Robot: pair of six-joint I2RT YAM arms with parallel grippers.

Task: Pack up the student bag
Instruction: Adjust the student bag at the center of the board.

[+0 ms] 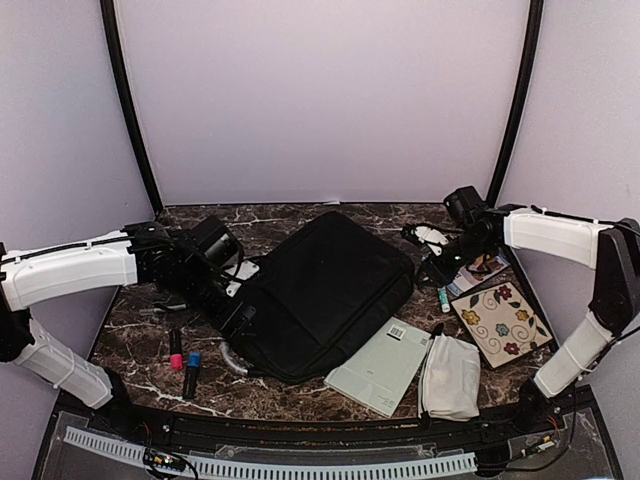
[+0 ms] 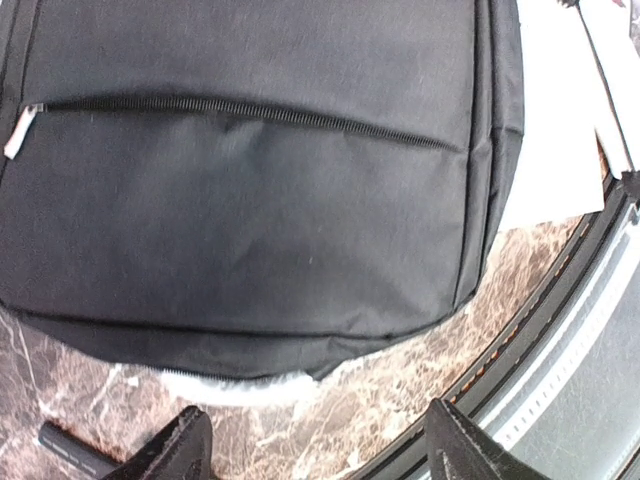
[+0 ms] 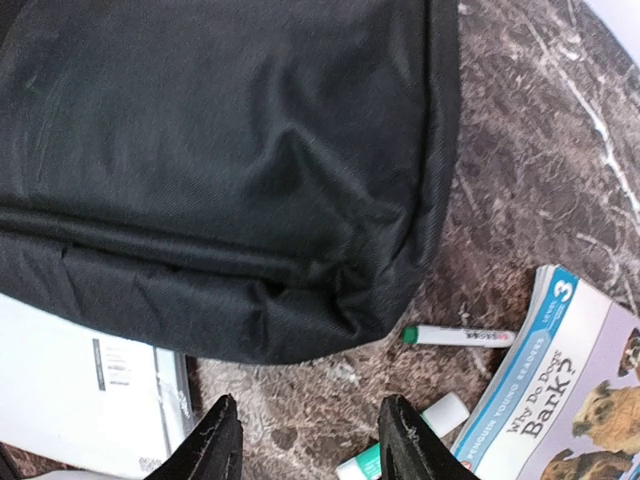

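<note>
walls point(image 1: 330, 100): plain pale lilac | tbl point(image 1: 140, 340): dark marble w/ white veins | light: even

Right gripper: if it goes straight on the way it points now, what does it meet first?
Probably the student bag: its near corner lies straight ahead of the right gripper, past a strip of marble table. If the line slopes down steeply, the table may come first; depth is unclear.

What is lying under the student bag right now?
A white, crinkled sliver pokes out beneath the student bag. The pale booklet appears tucked under another edge. Whatever else lies beneath is hidden by the fabric.
</note>
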